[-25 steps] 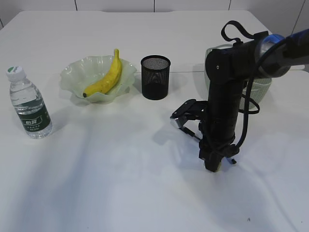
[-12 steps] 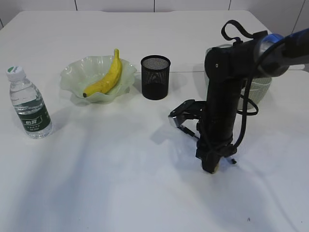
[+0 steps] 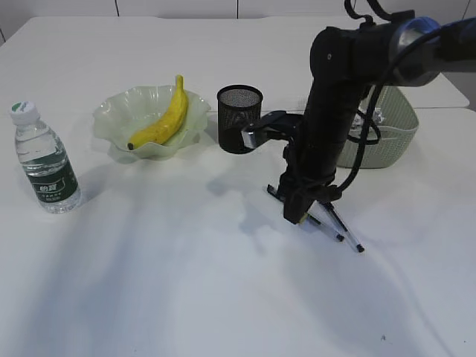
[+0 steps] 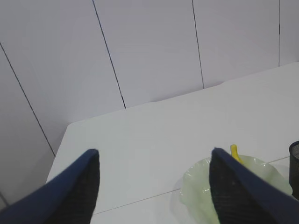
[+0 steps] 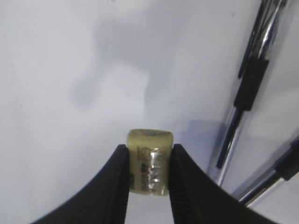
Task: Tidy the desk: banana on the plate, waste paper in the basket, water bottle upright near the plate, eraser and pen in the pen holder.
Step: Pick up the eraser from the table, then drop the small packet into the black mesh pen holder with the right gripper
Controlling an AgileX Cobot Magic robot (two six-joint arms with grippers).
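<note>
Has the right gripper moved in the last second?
Yes. The right gripper, shut on the eraser, has risen and shifted left, toward the pen holder.

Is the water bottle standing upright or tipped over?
Upright. In the exterior view the water bottle stands on its base on the table, cap on top, left of the plate.

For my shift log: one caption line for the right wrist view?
Right end effector pinching the yellowish eraser above the white table, pens lying alongside.
</note>
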